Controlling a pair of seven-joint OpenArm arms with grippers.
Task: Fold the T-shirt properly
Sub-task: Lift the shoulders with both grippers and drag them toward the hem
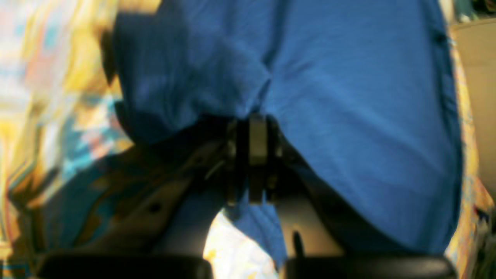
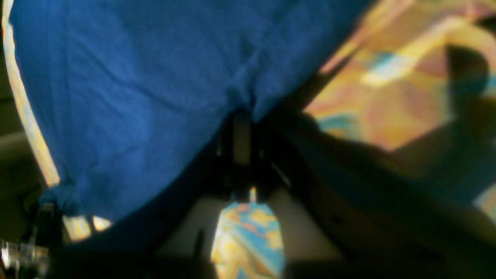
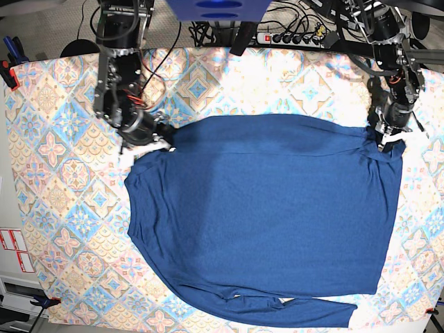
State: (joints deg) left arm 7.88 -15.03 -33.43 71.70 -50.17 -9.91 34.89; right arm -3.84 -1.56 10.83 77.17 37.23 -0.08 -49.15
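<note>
On the bench (image 3: pixel 55 139), both hands (image 3: pixel 163 139) (image 3: pixel 385 135) pinch the T-shirt (image 3: pixel 270 215); lift together evenly.

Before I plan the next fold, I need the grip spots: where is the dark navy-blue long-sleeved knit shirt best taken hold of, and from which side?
Take the dark navy-blue long-sleeved knit shirt at its two far corners, from beyond the far edge. It lies spread flat, so corners lift cleanly. The left gripper and right gripper are shut on them.
</note>
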